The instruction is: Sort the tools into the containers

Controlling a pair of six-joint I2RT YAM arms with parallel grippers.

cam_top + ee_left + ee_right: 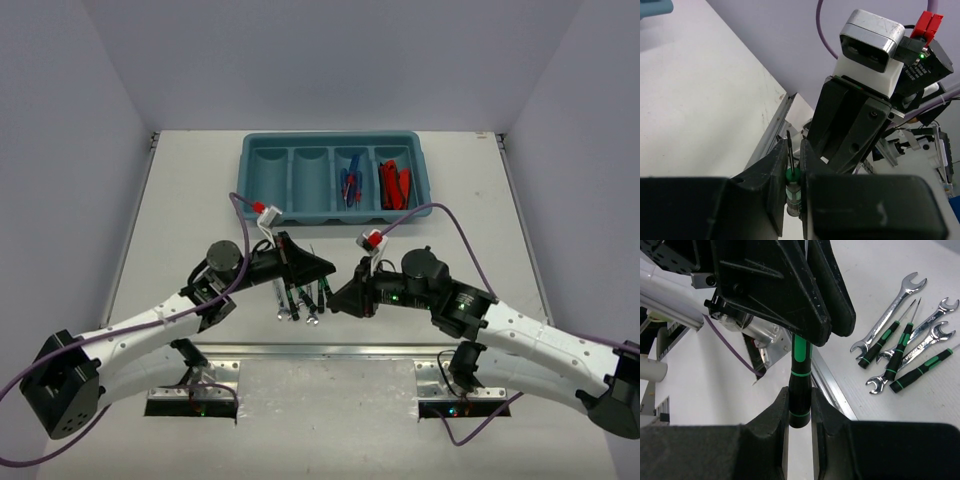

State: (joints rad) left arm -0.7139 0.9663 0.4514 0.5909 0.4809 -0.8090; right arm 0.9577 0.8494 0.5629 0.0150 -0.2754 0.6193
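A green-black handled driver (pixel 801 385) hangs in the air between both grippers, above the table's near middle. My left gripper (pixel 325 270) is shut on its front end, the green collar and thin shaft (pixel 792 175) between the fingers. My right gripper (pixel 342 294) is shut on the black butt of the handle (pixel 800 412). Several silver wrenches and green-black drivers (pixel 297 297) lie on the table under the grippers; they also show in the right wrist view (pixel 900 347). The teal tray (pixel 330 139) stands at the back, with blue-handled screwdrivers (pixel 350 185) and red-and-black knives (pixel 394 185) in its two right compartments.
The tray's two left compartments (pixel 290 175) hold nothing. A metal rail (pixel 320 352) runs along the near table edge between the arm bases. Purple cables (pixel 450 215) loop over both wrists.
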